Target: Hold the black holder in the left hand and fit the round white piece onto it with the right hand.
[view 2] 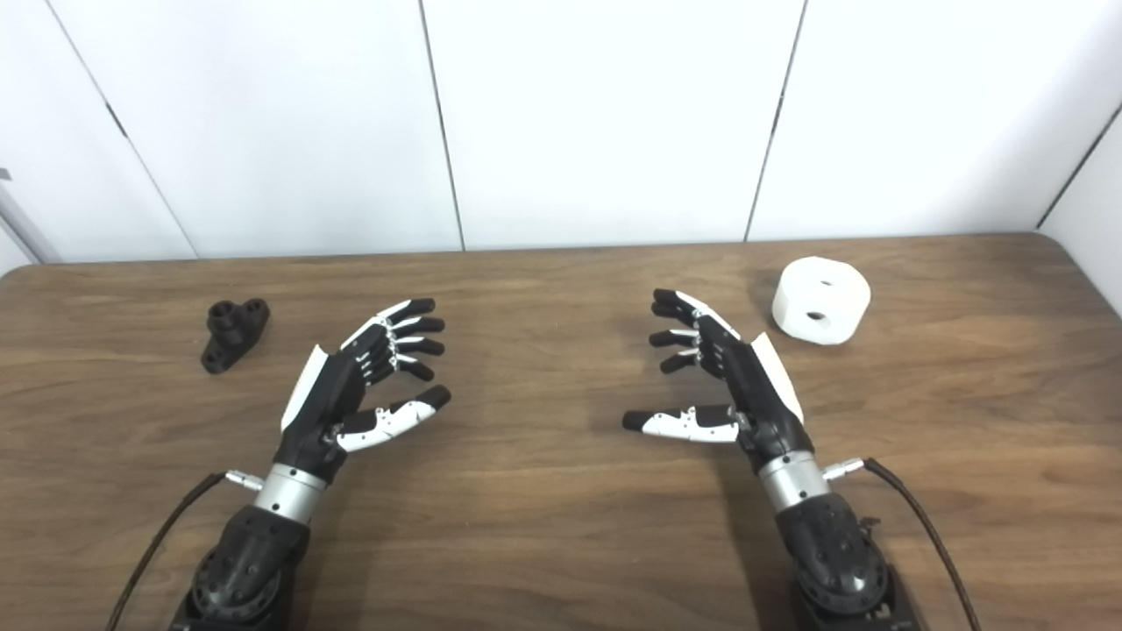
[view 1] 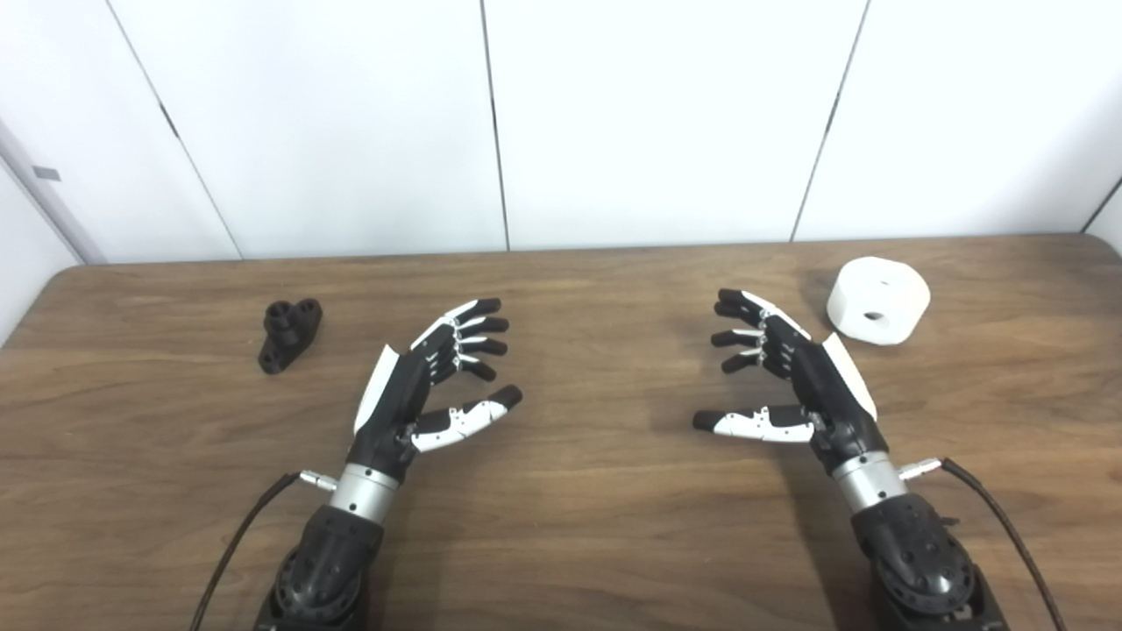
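The black holder (view 1: 289, 334) lies on the wooden table (view 1: 578, 526) at the far left, well to the left of my left hand (view 1: 431, 379). That hand hovers open, fingers spread toward the middle, holding nothing. The round white piece (view 1: 877, 301), a short cylinder with two holes in its top, rests at the far right. My right hand (view 1: 780, 377) is open too, palm facing left, just left of and nearer to me than the white piece, not touching it.
White wall panels (view 1: 491, 123) rise behind the table's far edge. A dark cable runs from each wrist toward the bottom of the picture. Bare tabletop lies between the two hands.
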### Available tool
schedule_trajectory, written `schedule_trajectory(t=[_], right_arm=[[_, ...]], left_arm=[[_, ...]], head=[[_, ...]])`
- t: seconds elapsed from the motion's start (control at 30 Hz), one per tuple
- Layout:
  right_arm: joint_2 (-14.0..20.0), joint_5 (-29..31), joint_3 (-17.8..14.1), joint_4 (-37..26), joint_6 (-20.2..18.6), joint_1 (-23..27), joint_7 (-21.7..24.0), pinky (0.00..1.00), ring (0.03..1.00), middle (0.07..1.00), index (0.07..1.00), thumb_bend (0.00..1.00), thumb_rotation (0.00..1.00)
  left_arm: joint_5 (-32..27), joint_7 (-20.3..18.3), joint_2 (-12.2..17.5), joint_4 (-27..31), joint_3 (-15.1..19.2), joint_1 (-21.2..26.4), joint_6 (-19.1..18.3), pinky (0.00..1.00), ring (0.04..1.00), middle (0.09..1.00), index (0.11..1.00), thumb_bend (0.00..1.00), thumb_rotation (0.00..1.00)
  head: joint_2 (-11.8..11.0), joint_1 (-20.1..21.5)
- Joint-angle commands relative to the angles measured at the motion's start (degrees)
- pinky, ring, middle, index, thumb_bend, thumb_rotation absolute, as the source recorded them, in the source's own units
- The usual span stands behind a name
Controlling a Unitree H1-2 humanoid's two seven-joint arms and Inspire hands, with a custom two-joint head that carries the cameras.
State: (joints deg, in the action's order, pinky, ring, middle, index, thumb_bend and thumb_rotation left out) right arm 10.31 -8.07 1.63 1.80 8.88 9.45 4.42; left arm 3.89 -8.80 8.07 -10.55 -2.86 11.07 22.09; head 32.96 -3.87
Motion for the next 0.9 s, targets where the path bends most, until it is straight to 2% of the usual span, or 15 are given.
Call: schedule_trajectory(t=[0.0,0.37,0.47,0.53,0.63,0.87], right_arm=[[-0.1,0.6,-0.3,-2.0,1.0,2.5,-0.3,0.59,0.736,0.841,0.856,0.73,0.12],[-0.3,0.2,-0.3,-1.6,1.8,2.4,-0.8,0.57,0.715,0.839,0.852,0.73,0.12],[-0.3,0.9,-0.4,-1.3,2.1,2.2,-0.6,0.59,0.716,0.839,0.851,0.73,0.11],[-0.1,1.5,-0.7,-0.9,2.4,2.0,-0.5,0.59,0.718,0.839,0.850,0.73,0.11],[0.5,2.9,-1.3,-0.1,2.9,1.8,0.0,0.61,0.727,0.844,0.856,0.71,0.08],[0.9,3.4,-2.2,-1.4,1.0,1.0,0.1,0.61,0.735,0.834,0.860,0.69,0.01]], left_arm=[[-0.9,0.6,-0.4,-0.7,0.1,-0.5,1.2,0.56,0.707,0.786,0.834,0.66,0.18],[-0.4,0.4,0.0,-1.0,-0.2,-0.3,1.8,0.57,0.705,0.785,0.831,0.65,0.17],[0.0,0.7,-0.2,-1.0,-0.2,-0.5,1.6,0.57,0.705,0.785,0.827,0.66,0.17],[0.6,0.7,-0.4,-1.2,-0.6,-0.6,1.3,0.58,0.709,0.788,0.827,0.66,0.18],[1.3,0.8,-1.2,-1.2,-1.2,-0.8,-0.2,0.60,0.730,0.810,0.836,0.67,0.19],[4.1,2.6,-3.2,-1.3,-2.0,-0.8,-2.2,0.55,0.725,0.802,0.826,0.67,0.15]], head=[[0.1,0.1],[-0.1,-0.6],[-0.7,-3.0],[-2.4,-7.8],[-4.7,-12.6],[-6.4,-15.6]])
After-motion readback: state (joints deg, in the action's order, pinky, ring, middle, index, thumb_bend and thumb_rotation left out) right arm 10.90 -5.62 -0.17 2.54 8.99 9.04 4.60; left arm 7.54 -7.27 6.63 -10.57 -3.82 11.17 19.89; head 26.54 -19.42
